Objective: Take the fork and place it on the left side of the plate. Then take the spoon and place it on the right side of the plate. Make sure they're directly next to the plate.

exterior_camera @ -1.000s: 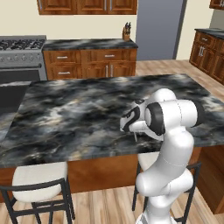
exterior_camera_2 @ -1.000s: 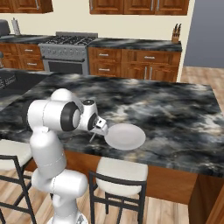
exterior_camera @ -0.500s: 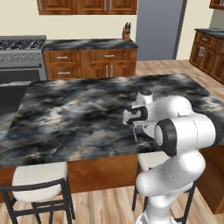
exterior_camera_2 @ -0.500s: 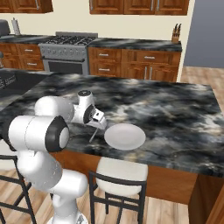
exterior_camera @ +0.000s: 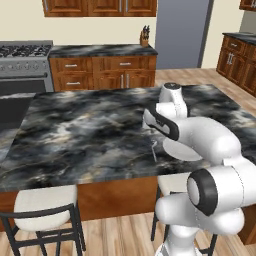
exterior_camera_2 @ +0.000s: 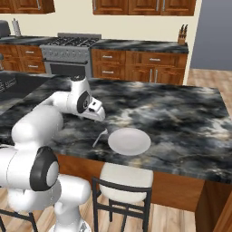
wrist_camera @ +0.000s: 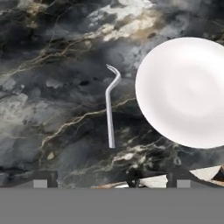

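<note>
Fork (wrist_camera: pixel 110 109) lies free on the table (wrist_camera: pixel 52 65) below my pincer, just left of the plate (wrist_camera: pixel 183 92); whether my jaws are spread I cannot tell. I judge that half done. Next comes the spoon, which I must find.

The arm hides most of the plate (exterior_camera: pixel 172 149) in the left base view

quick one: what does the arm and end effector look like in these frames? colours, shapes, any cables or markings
The arm has glossy white, rounded, bulbous links, with dark grey to black round caps and bands at the joints. No cables or markings are visible. The end effector is a white block with a dark underside; its fingers are too small to make out.
</note>
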